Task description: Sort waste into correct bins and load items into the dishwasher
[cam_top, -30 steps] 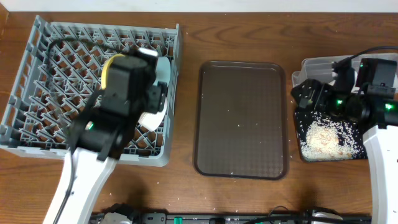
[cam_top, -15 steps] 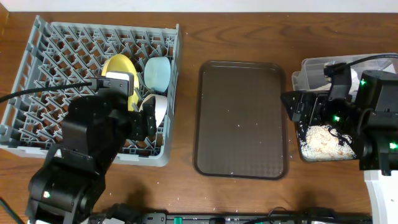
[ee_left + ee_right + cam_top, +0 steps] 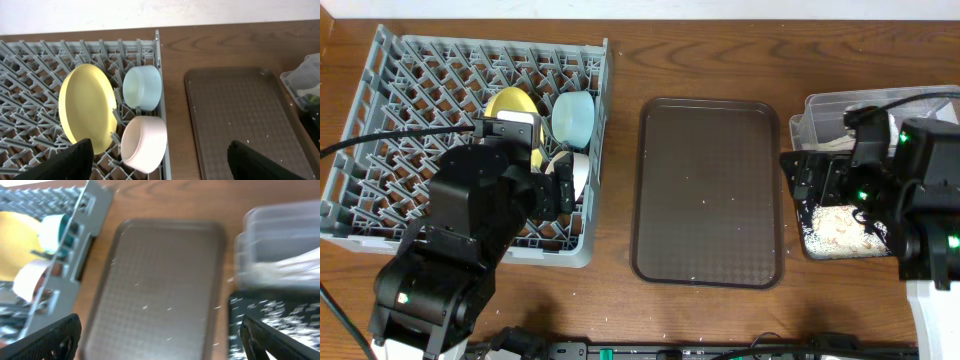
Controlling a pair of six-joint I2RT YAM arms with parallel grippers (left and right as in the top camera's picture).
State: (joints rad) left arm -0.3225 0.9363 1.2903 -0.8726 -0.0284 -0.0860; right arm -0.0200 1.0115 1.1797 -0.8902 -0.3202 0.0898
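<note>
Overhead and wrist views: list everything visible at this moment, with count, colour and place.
dish rack: one, grey, table's left
yellow plate: one, yellow, on edge in the rack
light blue bowl: one, pale blue, on its side in the rack, right of the plate
white bowl: one, white, on its side in the rack, nearer the robot than the blue bowl
serving tray: one, dark brown, centre, a few white specks on it
clear tub: one, transparent, far right
black tray: one, black, right, nearer than the tub
crumbs: many, whitish, in the black tray
table: one, brown wood
left arm: one, black, over the rack; jaws open, empty
right arm: one, black, over the black tray; jaws open, empty
</note>
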